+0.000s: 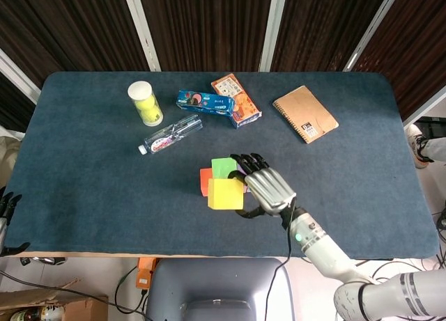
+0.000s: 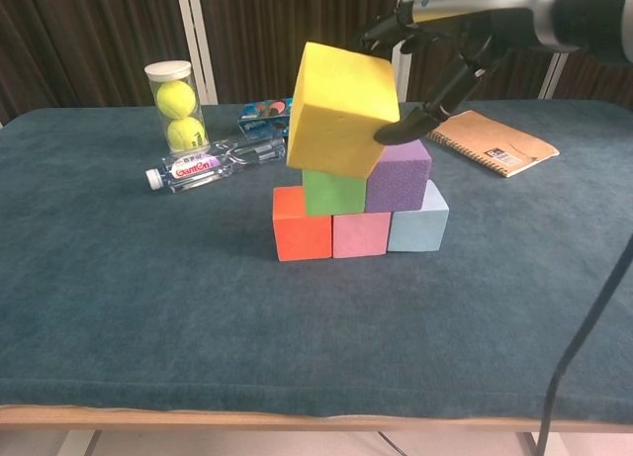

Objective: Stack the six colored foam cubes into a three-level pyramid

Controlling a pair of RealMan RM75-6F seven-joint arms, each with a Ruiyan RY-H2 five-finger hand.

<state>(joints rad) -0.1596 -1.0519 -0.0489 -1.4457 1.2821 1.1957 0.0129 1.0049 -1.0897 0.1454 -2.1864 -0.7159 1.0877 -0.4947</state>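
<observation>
My right hand (image 1: 265, 185) (image 2: 445, 36) grips a yellow foam cube (image 1: 226, 193) (image 2: 340, 110) and holds it tilted in the air, just above and in front of the stack. On the table, an orange cube (image 2: 301, 224), a pink cube (image 2: 361, 234) and a light blue cube (image 2: 420, 227) form the bottom row. A green cube (image 2: 332, 192) and a purple cube (image 2: 401, 176) sit on top of them. In the head view the yellow cube hides most of the stack; green (image 1: 221, 167) and orange (image 1: 204, 181) show beside it. My left hand is at the far left edge of the head view.
At the back stand a tube of tennis balls (image 2: 175, 105), a lying water bottle (image 2: 213, 160), a blue snack box (image 1: 204, 102), an orange box (image 1: 236, 99) and a brown notebook (image 1: 305, 113). The table's front edge (image 2: 297, 414) runs well in front of the stack.
</observation>
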